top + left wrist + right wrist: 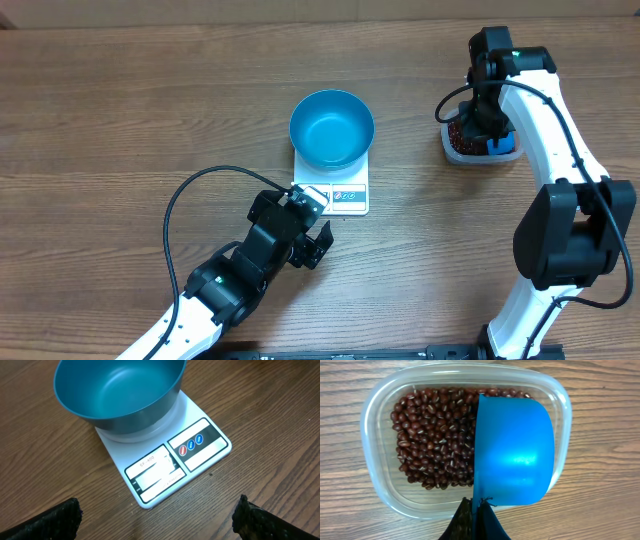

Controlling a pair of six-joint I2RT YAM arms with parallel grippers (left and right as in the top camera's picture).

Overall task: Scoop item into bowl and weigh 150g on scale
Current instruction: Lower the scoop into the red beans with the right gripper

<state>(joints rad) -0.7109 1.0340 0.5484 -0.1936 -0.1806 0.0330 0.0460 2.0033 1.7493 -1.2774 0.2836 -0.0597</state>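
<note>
At 2 o'clock on the table [120, 100], right hand [475, 515] is clamping an empty scoop [514, 450] over beans [432, 440]; left hand [315, 222] gaping empty; bowl [331, 127] awaiting filling.

Light is bright and even, falling from above — shadows on the worktop [120, 100] are soft and short, tucked close under the bowl [115, 390]. A pale sheen sits on the scoop [515, 455] and washes over the scale [165, 467] display. All three views are sharp — beans [430, 445] crisp, wood grain clear right to the corners.
</note>
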